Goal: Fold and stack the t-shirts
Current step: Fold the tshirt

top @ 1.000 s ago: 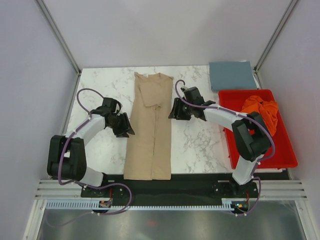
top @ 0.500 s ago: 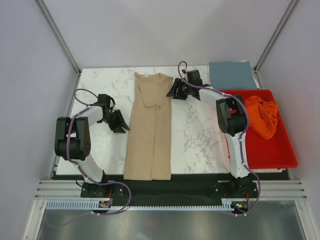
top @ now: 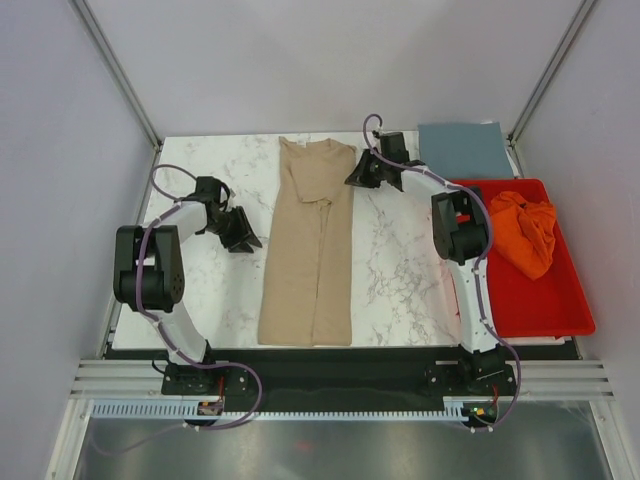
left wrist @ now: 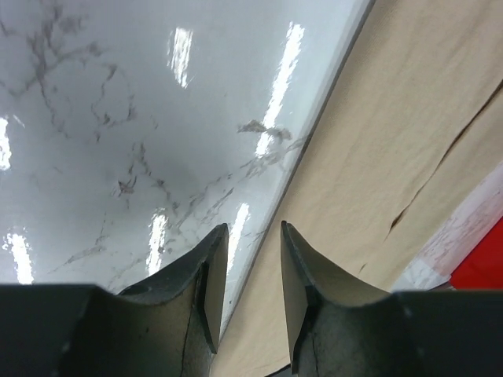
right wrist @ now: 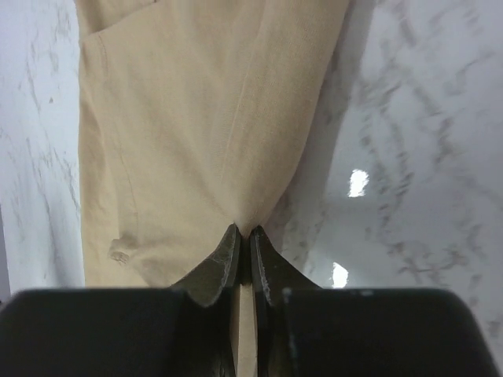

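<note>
The tan t-shirt (top: 310, 250) lies folded into a long strip down the middle of the table, collar end at the back. My right gripper (top: 357, 178) is at its upper right edge. In the right wrist view the right gripper (right wrist: 242, 232) is shut on a pinch of the tan t-shirt (right wrist: 196, 118). My left gripper (top: 250, 240) stands open just off the strip's left edge. In the left wrist view the left gripper (left wrist: 251, 229) holds nothing, and the tan t-shirt (left wrist: 393, 141) lies beyond its tips. The blue-grey t-shirt (top: 465, 150) lies folded at the back right. The orange t-shirt (top: 525, 230) is crumpled in the tray.
The red tray (top: 520, 320) runs along the table's right side, close to the right arm. Bare marble table (top: 400, 270) lies between the tan strip and the tray, and more (top: 200, 290) to the left of the strip. Frame posts stand at the back corners.
My right gripper has shut on the tan t-shirt's upper right edge, and the whole strip has shifted slightly to the right. The left gripper has moved a short way toward the back.
</note>
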{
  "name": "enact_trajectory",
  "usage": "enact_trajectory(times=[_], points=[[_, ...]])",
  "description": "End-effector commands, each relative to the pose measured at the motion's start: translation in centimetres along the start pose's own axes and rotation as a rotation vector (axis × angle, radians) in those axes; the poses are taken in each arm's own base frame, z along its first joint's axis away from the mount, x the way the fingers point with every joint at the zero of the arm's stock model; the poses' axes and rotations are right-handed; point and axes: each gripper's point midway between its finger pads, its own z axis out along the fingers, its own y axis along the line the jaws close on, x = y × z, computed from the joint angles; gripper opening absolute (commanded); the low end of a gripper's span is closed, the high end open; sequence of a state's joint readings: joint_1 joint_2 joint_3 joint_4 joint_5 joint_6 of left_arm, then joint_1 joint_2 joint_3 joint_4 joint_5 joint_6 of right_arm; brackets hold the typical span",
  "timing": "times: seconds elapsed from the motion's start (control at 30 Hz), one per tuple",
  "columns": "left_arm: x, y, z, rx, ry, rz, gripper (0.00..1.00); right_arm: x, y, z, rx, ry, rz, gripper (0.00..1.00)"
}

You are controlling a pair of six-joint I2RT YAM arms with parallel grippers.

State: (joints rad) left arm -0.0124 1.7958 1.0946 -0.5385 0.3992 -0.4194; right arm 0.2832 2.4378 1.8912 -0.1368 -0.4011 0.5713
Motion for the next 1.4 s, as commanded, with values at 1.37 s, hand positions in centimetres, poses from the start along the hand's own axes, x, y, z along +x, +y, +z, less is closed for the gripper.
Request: enact_trajectory(times=[1.37], points=[[18.1,-0.1,-0.7,0.041,0.052,0.035,0.43,27.7,2.1,-25.3,0.196,0.203,0.195,0.49]])
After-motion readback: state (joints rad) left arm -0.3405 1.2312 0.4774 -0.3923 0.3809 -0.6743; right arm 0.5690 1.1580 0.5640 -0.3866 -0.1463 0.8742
